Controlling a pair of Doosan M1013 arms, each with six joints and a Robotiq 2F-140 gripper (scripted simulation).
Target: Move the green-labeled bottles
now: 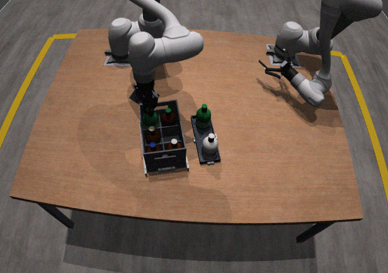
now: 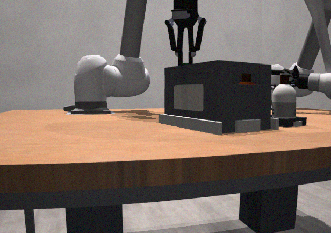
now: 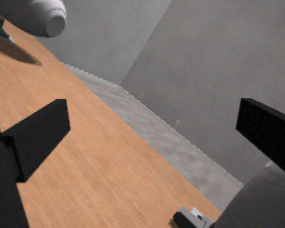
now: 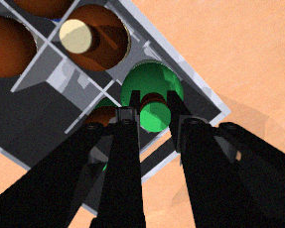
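Right wrist: fingers around green bottle's (image 4: 150,83) neck, inside crate (image 4: 223,110).

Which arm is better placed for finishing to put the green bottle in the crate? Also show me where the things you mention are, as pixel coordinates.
Right, I think: its gripper (image 1: 150,108) (image 2: 185,62) (image 4: 154,98) grips the green bottle (image 1: 150,119) (image 4: 151,81) inside the crate (image 1: 165,161) (image 2: 242,103) (image 4: 222,112); the left one (image 1: 268,54) (image 2: 272,78) (image 3: 154,114) is far away.
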